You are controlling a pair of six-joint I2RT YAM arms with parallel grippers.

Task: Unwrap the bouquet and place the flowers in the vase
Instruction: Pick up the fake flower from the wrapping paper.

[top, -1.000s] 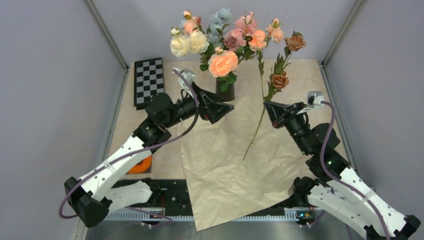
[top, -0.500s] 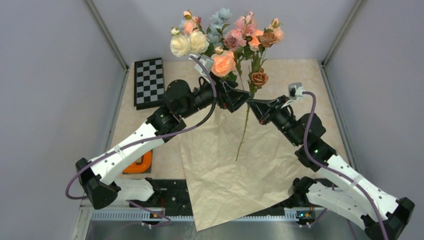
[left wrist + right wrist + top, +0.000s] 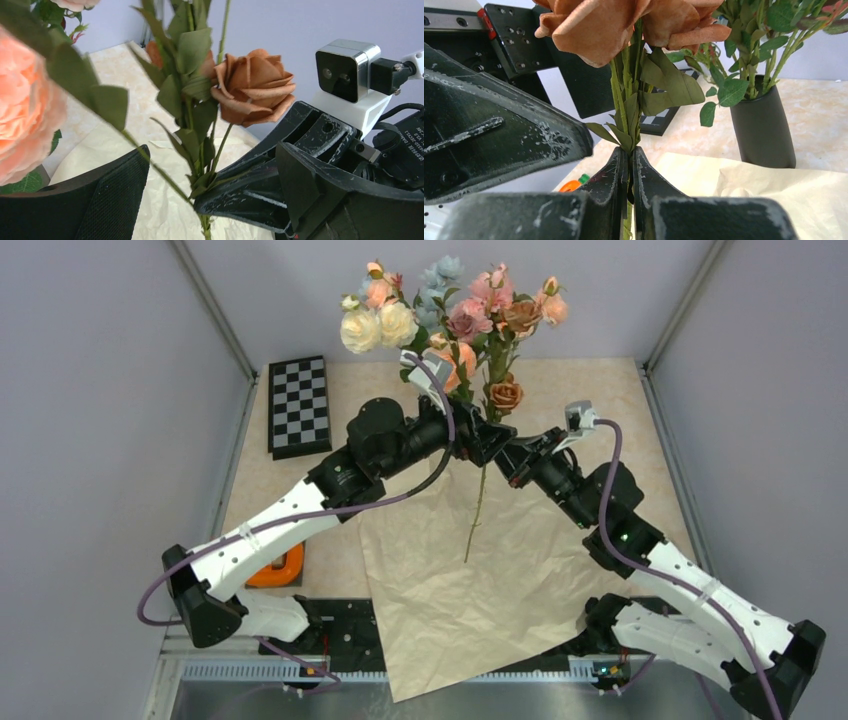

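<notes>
Holding a brown rose (image 3: pixel 252 82) near the far vase (image 3: pixel 764 125).
Stem is clamped upright in the right gripper (image 3: pixel 629 165) for insertion; left gripper (image 3: pixel 478 435) gapes beside it, probably to take the stem over.

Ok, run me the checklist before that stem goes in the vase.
1. Right tool shut on the rose stem: ok.
2. Left tool open: ok.
3. Vase upright: ok.
4. Stem's lower end above the vase mouth: not ok, the vase stands off to one side.
5. Vase mouth free: not ok, other flowers stand in it.
6. Stem's lower end clear of the paper: cannot tell.
</notes>
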